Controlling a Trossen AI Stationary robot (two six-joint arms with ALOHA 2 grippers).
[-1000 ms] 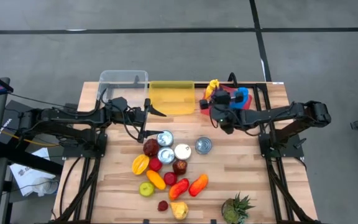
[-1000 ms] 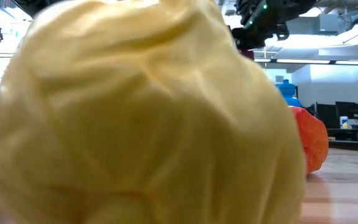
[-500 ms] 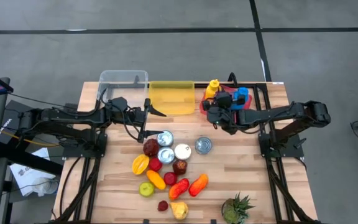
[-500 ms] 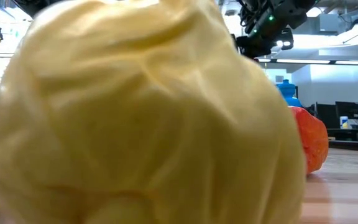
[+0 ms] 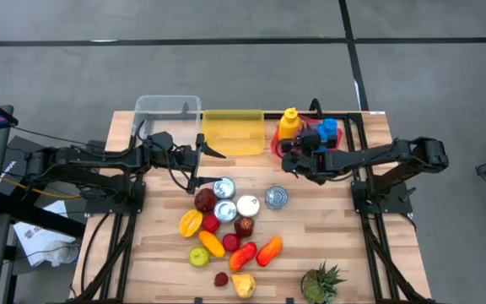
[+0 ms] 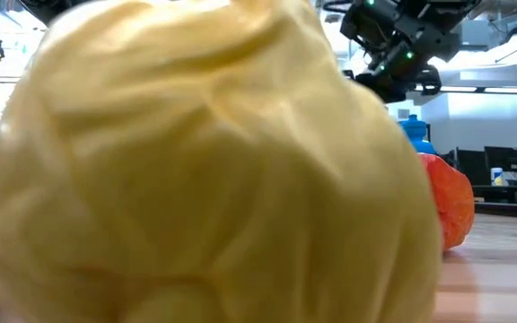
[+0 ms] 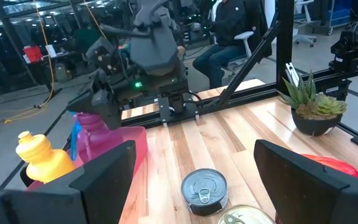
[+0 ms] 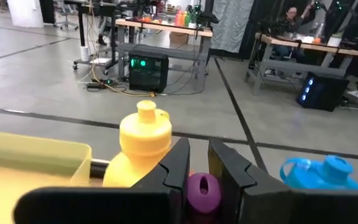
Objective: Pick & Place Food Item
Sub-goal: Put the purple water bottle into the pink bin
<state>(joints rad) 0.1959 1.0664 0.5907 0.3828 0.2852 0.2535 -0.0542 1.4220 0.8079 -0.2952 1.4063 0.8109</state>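
Food items lie grouped mid-table: cans [image 5: 224,187] [image 5: 277,198], one with a white lid [image 5: 248,205], a dark red apple [image 5: 205,200], an orange pepper [image 5: 269,250] and a yellow pear [image 5: 243,285], which fills the low view [image 6: 196,161]. My right gripper [image 5: 287,160] [image 8: 199,163] is shut and holds a purple bottle. It hangs over the red bin [image 5: 310,145]. The top of the bottle [image 8: 202,191] is gripped between its fingertips. My left gripper [image 5: 202,166] waits open, level, left of the cans.
The red bin holds a yellow bottle and a blue bottle. A yellow bin [image 5: 232,131] and a clear bin [image 5: 167,114] stand along the far edge. A potted succulent sits near right. People sit beyond the table.
My right gripper has come down and toward the table's near edge, still above the red bin, and its wrist has rolled. The yellow bottle now shows whole behind it. The fingers have stayed shut. My left arm has kept still.
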